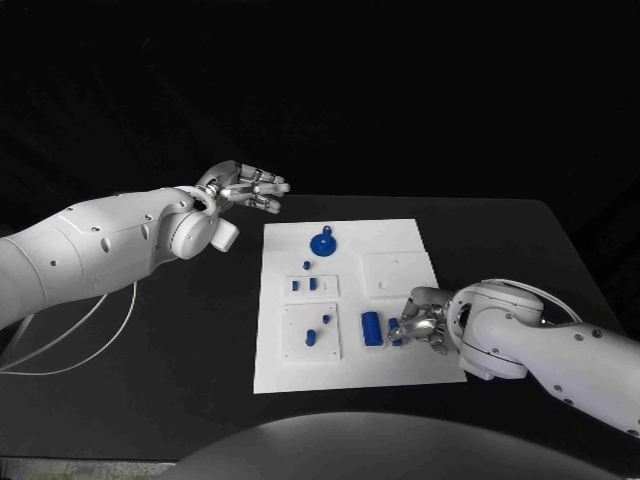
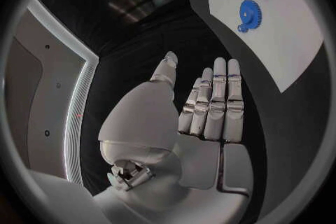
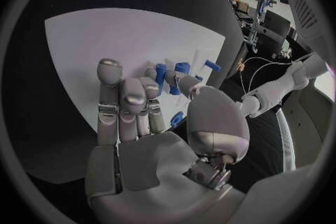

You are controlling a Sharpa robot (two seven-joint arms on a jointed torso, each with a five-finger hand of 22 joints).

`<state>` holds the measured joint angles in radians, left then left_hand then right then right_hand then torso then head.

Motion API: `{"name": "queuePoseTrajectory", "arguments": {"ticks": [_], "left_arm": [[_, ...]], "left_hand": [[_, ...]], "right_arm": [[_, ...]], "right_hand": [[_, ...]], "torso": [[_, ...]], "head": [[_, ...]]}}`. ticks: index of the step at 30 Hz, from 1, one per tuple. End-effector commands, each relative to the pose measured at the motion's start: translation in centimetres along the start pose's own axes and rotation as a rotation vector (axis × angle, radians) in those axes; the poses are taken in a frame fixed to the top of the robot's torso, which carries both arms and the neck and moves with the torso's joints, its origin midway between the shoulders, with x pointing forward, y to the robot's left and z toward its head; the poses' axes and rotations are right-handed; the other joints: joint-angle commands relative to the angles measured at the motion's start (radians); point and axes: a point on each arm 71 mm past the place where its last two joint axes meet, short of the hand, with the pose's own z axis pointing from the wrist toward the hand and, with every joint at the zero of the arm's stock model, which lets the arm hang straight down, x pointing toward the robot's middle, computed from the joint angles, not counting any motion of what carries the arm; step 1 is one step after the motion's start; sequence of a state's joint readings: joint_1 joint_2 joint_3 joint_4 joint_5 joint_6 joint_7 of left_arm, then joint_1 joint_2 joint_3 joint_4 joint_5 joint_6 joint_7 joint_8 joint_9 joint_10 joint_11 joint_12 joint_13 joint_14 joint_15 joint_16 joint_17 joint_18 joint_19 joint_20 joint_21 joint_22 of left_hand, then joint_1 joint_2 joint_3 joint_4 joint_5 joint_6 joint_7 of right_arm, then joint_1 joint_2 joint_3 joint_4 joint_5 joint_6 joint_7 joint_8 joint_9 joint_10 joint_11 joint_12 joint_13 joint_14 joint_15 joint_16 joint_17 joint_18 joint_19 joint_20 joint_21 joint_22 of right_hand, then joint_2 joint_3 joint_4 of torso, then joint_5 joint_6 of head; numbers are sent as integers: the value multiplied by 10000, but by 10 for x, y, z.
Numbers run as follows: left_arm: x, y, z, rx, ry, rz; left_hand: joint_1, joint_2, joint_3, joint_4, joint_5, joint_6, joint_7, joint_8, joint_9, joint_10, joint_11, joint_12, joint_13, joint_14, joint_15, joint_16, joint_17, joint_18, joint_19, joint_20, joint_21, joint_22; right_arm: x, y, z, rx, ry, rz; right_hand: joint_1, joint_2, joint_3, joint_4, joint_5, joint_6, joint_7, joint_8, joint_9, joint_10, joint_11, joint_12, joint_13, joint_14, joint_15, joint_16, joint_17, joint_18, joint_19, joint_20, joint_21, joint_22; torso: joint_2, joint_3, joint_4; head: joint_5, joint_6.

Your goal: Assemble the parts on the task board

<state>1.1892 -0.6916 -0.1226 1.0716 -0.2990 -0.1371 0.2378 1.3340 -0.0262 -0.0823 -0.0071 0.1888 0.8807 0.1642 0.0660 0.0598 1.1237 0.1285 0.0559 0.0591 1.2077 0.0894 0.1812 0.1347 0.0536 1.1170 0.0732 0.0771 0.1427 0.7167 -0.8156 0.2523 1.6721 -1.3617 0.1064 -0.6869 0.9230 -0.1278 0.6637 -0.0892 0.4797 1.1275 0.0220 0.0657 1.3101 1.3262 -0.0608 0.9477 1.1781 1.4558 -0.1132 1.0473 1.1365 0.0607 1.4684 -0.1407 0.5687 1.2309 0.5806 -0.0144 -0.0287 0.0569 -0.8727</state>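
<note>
Black tabletop [image 1: 147, 380] carries the white task board [image 1: 407, 372] at its middle. Nearest, at the board's near right corner, the right hand [image 1: 418, 328] is held above the plate with its fingers curled around a small blue part [image 3: 160, 75]; whether it truly grips the piece I cannot tell. Just beside those fingers stands an upright blue block [image 1: 371, 324], and further left small blue pegs [image 1: 317, 328] sit in a raised panel. Beyond them, two more blue pieces [image 1: 303, 286] stand in a smaller panel. Toward the far edge lies the blue gear [image 1: 323, 243]. Farthest off — left of the board, above the table — the left hand [image 1: 244, 188] is held with fingers straight and together, holding nothing.
</note>
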Motion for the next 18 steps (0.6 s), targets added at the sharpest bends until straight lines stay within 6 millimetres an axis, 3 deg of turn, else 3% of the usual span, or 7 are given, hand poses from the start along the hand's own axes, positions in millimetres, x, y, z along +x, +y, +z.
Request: {"name": "queuePoseTrajectory", "arguments": {"ticks": [1, 5, 9, 12, 15, 18], "left_arm": [[2, -1, 0, 61, 165, -24], [2, -1, 0, 55, 169, -25], [2, -1, 0, 50, 172, -25], [2, -1, 0, 44, 175, -23], [2, -1, 0, 39, 175, -21], [2, -1, 0, 35, 180, -18]], "left_hand": [[-67, -26, -10, 77, -47, -42, 5, -55, -11, -77, 14, 62, 16, -32, 9, 44, 11, -96, 35, 4, 29, -18], [-67, -26, -10, 77, -47, -42, 5, -55, -11, -77, 14, 62, 16, -32, 9, 44, 11, -96, 35, 4, 29, -18], [-67, -26, -10, 77, -47, -42, 5, -55, -11, -77, 14, 62, 16, -32, 9, 44, 11, -96, 35, 4, 29, -18], [-67, -26, -10, 77, -47, -42, 5, -55, -11, -77, 14, 62, 16, -32, 9, 44, 11, -96, 35, 4, 29, -18], [-67, -26, -10, 77, -47, -42, 5, -55, -11, -77, 14, 62, 16, -32, 9, 44, 11, -96, 35, 4, 29, -18], [-67, -26, -10, 77, -47, -42, 5, -55, -11, -77, 14, 62, 16, -32, 9, 44, 11, -96, 35, 4, 29, -18]], "right_arm": [[5, -3, 3, 89, 247, -403], [6, -3, 3, 90, 315, -391], [7, -3, 4, 76, 314, -348], [7, -3, 4, 73, 310, -315], [6, -3, 4, 70, 278, -258], [6, -3, 4, 62, 215, -175]], "right_hand": [[270, 125, 807, -1041, -145, -87, -121, -15, -35, 34, -95, -50, -16, 28, -56, -32, -12, -7, 433, 9, -55, -14], [323, 37, 338, -893, -400, -43, -261, -28, -407, 31, -128, -6, 0, 33, -68, -31, -16, -37, 440, 2, -63, -31], [417, -47, -98, -514, -1472, 47, -373, -35, -916, 23, -168, 58, 25, 34, -86, -34, -21, -69, 446, -21, -91, -70], [552, -143, -385, -198, -1933, 108, -365, -23, -1188, 8, -161, 67, 15, 36, -89, -36, -23, -82, 446, -30, -101, -101], [560, -217, -726, 163, -2669, 149, -355, -20, -1246, 9, -145, 68, 1, 36, -82, -48, -32, -77, 448, -27, -118, -127], [464, -315, -1083, 662, -4136, 204, -325, -9, -1209, 28, -118, 80, -7, 37, -66, -54, -35, -66, 449, -19, -135, -152]], "torso": [[2, 4, -4], [2, 3, -5], [5, 5, -4], [5, 4, -2], [2, 1, -6], [1, -1, -9]], "head": [[10, 1], [22, 1], [21, 1], [19, 1], [14, 1], [14, 1]]}}
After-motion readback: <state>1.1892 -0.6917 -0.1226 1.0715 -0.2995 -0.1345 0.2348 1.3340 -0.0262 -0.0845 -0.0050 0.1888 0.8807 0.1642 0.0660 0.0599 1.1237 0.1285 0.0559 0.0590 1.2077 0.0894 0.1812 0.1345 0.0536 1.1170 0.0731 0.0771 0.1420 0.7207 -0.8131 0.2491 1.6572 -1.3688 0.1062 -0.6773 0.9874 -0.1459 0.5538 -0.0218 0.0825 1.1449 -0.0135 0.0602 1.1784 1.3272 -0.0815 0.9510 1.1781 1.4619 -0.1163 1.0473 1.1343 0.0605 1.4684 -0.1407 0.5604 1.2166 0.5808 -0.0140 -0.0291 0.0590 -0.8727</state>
